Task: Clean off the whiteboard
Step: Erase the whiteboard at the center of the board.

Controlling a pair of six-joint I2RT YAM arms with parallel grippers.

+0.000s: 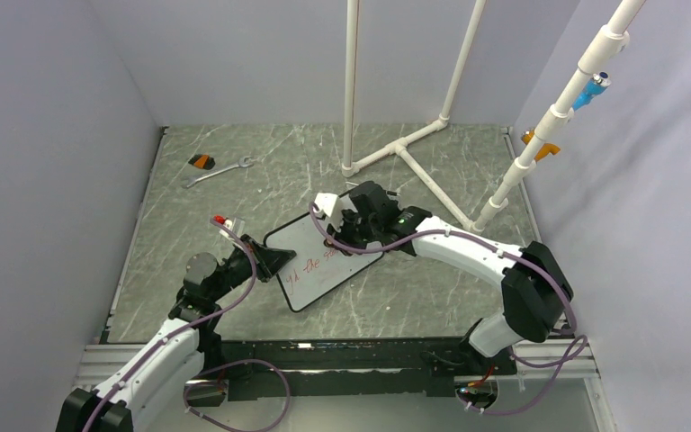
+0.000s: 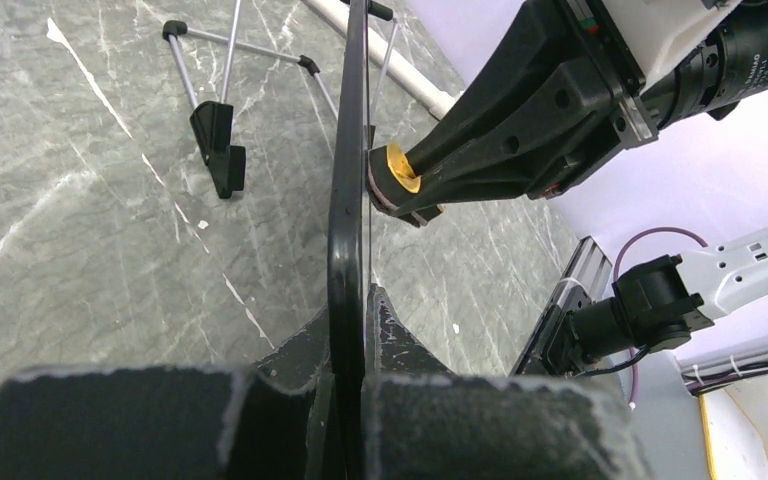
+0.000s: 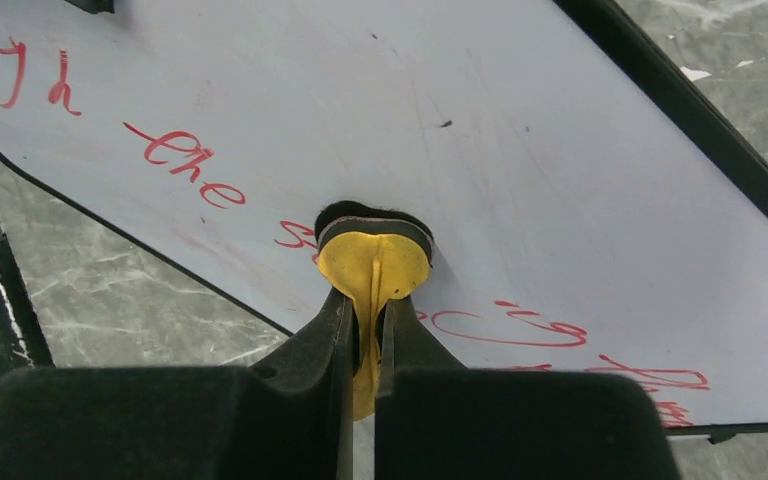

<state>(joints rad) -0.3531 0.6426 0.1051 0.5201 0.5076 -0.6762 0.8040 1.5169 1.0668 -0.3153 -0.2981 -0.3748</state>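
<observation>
The whiteboard (image 1: 317, 274) hangs tilted above the table, held up at its left edge. My left gripper (image 1: 274, 260) is shut on its black frame (image 2: 346, 200), which runs edge-on between the fingers (image 2: 400, 345). My right gripper (image 1: 340, 227) is shut on a round yellow eraser (image 3: 373, 262) with a black felt pad. The pad presses against the white face (image 3: 520, 150) in the middle of a line of red handwriting (image 3: 185, 160). More red words lie right of the eraser (image 3: 530, 328). From the left wrist view the eraser (image 2: 398, 168) touches the board's right side.
A silver wrench (image 1: 220, 171) and a small orange-and-black object (image 1: 201, 162) lie at the far left of the table. A white pipe frame (image 1: 414, 157) stands at the back right. The board's black wire stand feet (image 2: 218, 140) hang behind it. Grey walls close in both sides.
</observation>
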